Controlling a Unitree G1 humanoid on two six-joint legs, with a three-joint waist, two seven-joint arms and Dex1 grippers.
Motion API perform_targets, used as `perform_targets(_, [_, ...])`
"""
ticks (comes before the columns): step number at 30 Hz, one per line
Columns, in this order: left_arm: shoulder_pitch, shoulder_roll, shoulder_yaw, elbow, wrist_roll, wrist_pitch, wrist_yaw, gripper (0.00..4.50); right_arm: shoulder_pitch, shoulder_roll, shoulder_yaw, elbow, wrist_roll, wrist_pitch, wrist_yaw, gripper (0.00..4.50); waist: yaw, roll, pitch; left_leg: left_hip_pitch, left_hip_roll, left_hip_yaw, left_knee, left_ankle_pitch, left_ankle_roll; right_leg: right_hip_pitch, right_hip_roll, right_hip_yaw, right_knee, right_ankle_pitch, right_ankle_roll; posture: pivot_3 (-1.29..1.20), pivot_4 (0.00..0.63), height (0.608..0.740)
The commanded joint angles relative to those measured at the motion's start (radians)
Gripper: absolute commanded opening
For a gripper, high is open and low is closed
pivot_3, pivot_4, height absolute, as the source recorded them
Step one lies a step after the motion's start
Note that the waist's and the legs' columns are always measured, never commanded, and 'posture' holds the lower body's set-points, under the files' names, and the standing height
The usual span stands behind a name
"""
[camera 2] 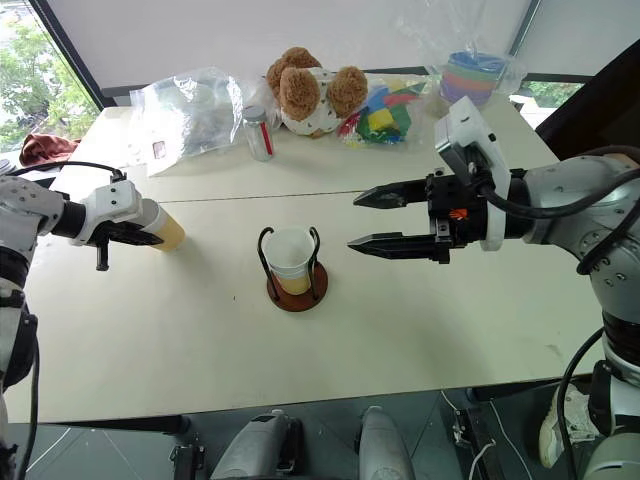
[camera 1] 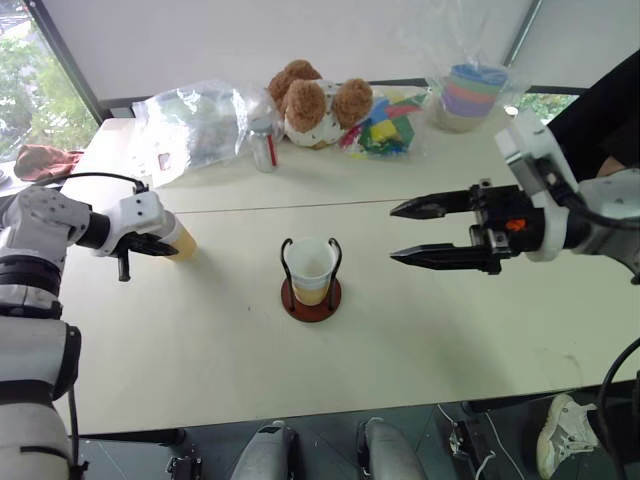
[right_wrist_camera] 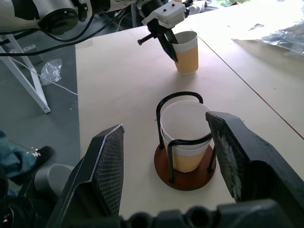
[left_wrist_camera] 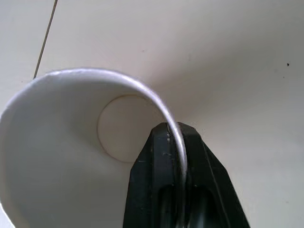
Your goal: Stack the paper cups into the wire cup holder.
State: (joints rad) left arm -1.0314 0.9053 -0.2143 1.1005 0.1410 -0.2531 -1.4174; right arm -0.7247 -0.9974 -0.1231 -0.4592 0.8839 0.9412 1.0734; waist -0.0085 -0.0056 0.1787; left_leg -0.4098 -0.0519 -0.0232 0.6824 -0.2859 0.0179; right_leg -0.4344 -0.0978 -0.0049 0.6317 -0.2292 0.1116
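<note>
The wire cup holder (camera 1: 311,298), a dark red disc with black wire loops, stands at the table's middle. A paper cup (camera 1: 311,268) sits upright inside it. Another paper cup (camera 1: 181,241), yellow-tan outside and white inside, stands on the table far to the left. My left gripper (camera 1: 165,246) is shut on that cup's wall at the rim, one finger inside and one outside, as the left wrist view shows (left_wrist_camera: 176,135). My right gripper (camera 1: 405,232) hangs open and empty in the air to the right of the holder, its fingers pointing toward it.
Along the back of the table lie a clear plastic bag (camera 1: 195,125), a small bottle (camera 1: 263,145), a teddy bear (camera 1: 315,100), colourful blocks (camera 1: 385,128) and wrapped pastel bowls (camera 1: 472,95). A person's shoe (camera 1: 565,432) shows on the floor at the right.
</note>
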Motion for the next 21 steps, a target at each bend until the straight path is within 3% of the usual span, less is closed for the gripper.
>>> perform_targets(1, [-0.036,0.008,0.021,-0.018,-0.005,-0.016,-0.019,0.05,-0.026,-0.013,-0.003,-0.021,0.001,-0.024,0.01,2.97,-0.001,0.0,0.0,0.0,0.0,0.0,0.0,0.0,0.0,0.0,0.0,0.0,0.0,0.0,0.0,0.0,0.15,0.74])
perform_targets(6, [-0.165,-0.001,0.007,-0.206,-0.067,0.146,-0.175,0.05,-0.002,-0.022,0.008,0.02,-0.042,-0.049,0.016,2.97,0.005,-0.004,0.002,-0.001,0.0,-0.001,0.0,0.0,0.0,0.0,0.0,-0.001,0.0,0.0,0.0,0.0,0.15,0.74])
perform_targets(9, [-0.23,0.079,-0.172,-0.53,-0.323,0.427,-0.197,0.05,0.013,-0.014,0.015,0.052,-0.076,-0.068,0.005,2.97,0.008,-0.006,0.003,-0.002,0.0,-0.001,0.001,0.0,0.0,0.001,0.0,0.0,0.0,0.0,0.001,0.0,0.15,0.74])
perform_targets(13, [-0.309,0.12,-0.295,-0.755,-0.572,0.575,-0.197,0.05,0.054,-0.016,0.023,0.051,-0.114,-0.083,-0.009,2.97,-0.003,-0.004,0.002,-0.002,-0.001,-0.001,0.001,-0.002,0.003,0.0,0.0,0.002,0.0,0.0,0.001,0.0,0.15,0.74])
perform_targets(16, [-0.349,0.111,-0.354,-0.826,-0.691,0.602,-0.197,0.05,0.075,-0.022,0.006,0.03,-0.11,-0.075,-0.018,2.97,-0.005,-0.004,0.002,-0.001,-0.001,-0.001,0.0,-0.002,0.003,0.0,0.0,0.002,0.0,-0.001,0.002,0.0,0.15,0.74])
perform_targets(21, [-0.407,0.049,-0.432,-0.802,-0.765,0.567,-0.197,0.05,0.103,-0.022,-0.008,-0.004,-0.107,-0.059,-0.054,2.97,-0.005,-0.004,0.003,0.0,0.0,-0.001,0.002,-0.001,0.002,0.0,0.0,0.002,0.0,-0.001,0.003,0.0,0.15,0.74])
